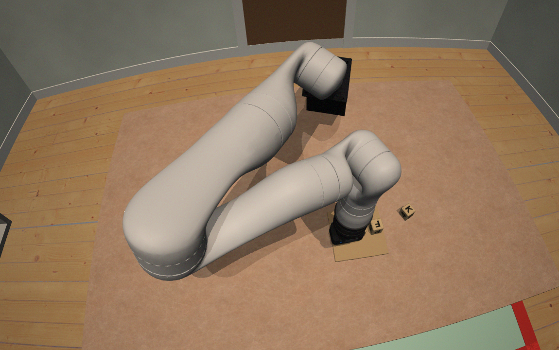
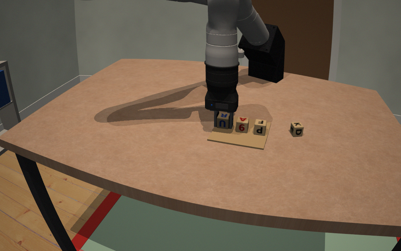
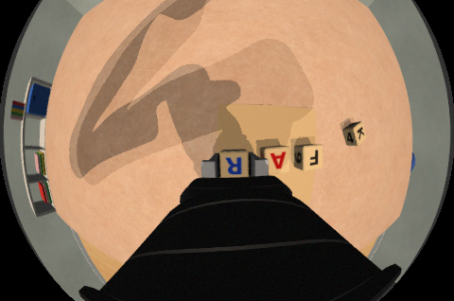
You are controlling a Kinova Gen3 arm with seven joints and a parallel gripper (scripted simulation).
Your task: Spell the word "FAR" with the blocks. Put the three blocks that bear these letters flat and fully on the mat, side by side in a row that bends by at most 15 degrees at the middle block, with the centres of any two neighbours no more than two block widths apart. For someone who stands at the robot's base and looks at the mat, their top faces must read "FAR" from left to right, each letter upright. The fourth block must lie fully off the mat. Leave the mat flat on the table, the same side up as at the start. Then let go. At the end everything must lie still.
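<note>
My gripper (image 2: 223,126) (image 3: 234,161) is shut on the R block (image 2: 223,120) (image 3: 234,164), R up, at the mat's left edge in the exterior view. Its base is at or just above the mat (image 1: 359,252) (image 2: 236,141) (image 3: 270,117); any gap is too small to tell. The A block (image 2: 242,125) (image 3: 277,159) and F block (image 1: 375,226) (image 2: 259,127) (image 3: 310,157) stand flat on the mat beside it, roughly in line. From the base the letters read F, A, R, upright. In the top view the arm hides the fingers, R and A.
The K block (image 1: 407,211) (image 2: 296,129) (image 3: 354,133) lies turned on the table (image 1: 460,243) (image 2: 164,162), off the mat on the F block's side. The A block is close to one finger. The black robot base (image 1: 327,104) (image 2: 265,63) stands at the back.
</note>
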